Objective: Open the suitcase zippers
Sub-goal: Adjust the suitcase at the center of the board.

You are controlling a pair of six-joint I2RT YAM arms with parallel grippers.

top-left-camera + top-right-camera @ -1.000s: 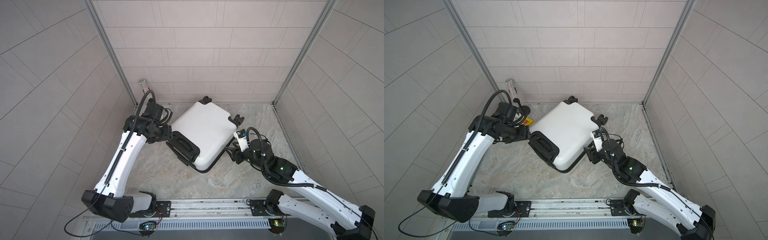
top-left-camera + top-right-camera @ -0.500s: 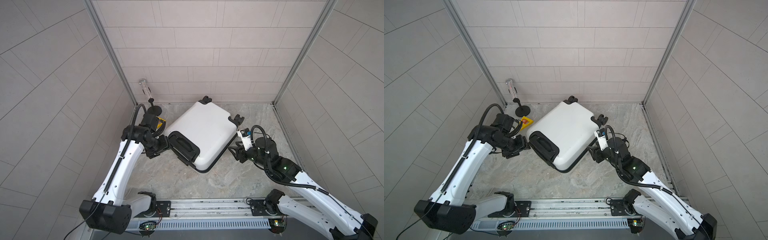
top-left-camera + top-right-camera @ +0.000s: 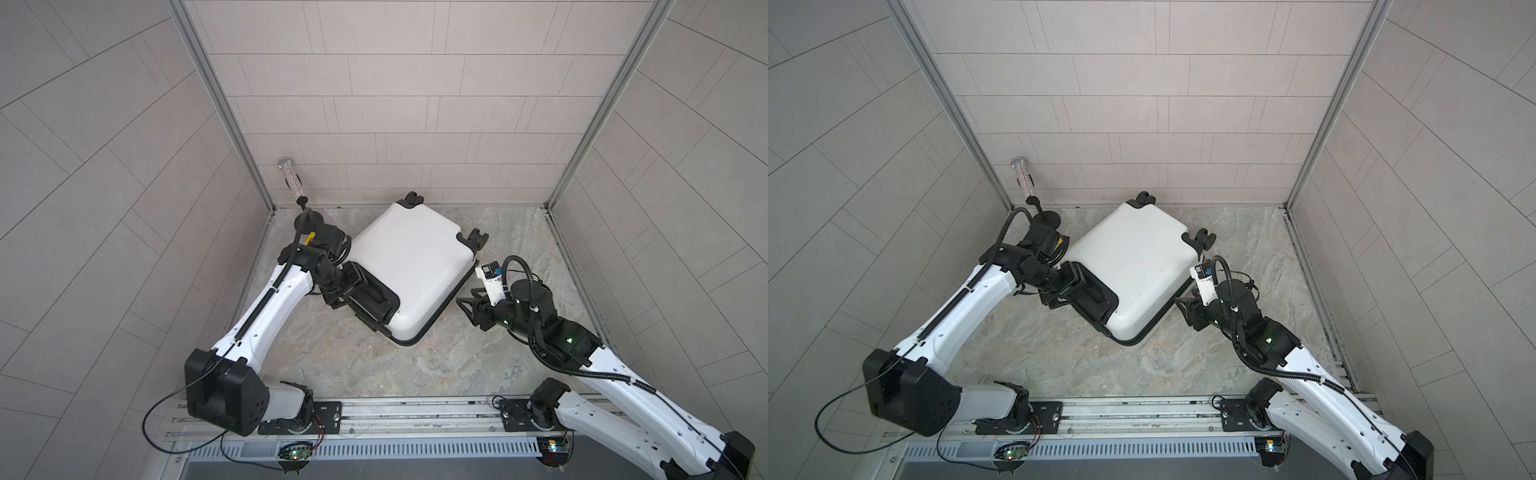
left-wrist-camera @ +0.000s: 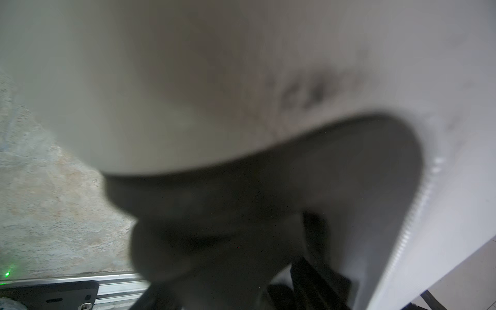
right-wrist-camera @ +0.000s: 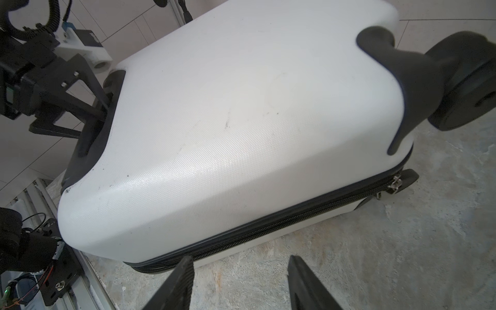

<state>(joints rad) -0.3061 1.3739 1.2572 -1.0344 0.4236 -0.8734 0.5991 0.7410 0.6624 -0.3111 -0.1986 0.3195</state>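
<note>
Suitcase: I am seeing the small white hard-shell suitcase (image 3: 409, 266) lying flat and slantwise on the grey stone-patterned counter (image 3: 374, 365). It is sitting between my two arms, with its black wheels (image 3: 478, 240) pointing toward the back wall.
Handle end: the black recessed handle panel (image 3: 374, 297) is facing my left arm.
Zippers: the thin black zipper band (image 5: 268, 222) is running along the long side that is facing my right arm, and it is looking shut along that stretch. The small metallic pulls (image 5: 394, 185) are hanging at the wheel corner.
Left pincer: the left pincer (image 3: 359, 286) is sitting right at the handle panel. From the right wrist camera I am seeing its fingers (image 5: 92, 83) reaching into the panel's recess. I am not able to tell whether they are pinching anything. My left wrist camera is giving only blurred white shell and dark panel.
Right pincer: the right pincer (image 5: 239, 259) is hovering low over the counter, spread wide and pinching nothing. It is sitting just beside the zipper band, about midway along it and not far from the pulls.
Far corner: a glittery tube (image 3: 293, 183) on a black stand (image 3: 307, 218) is standing behind my left arm.
</note>
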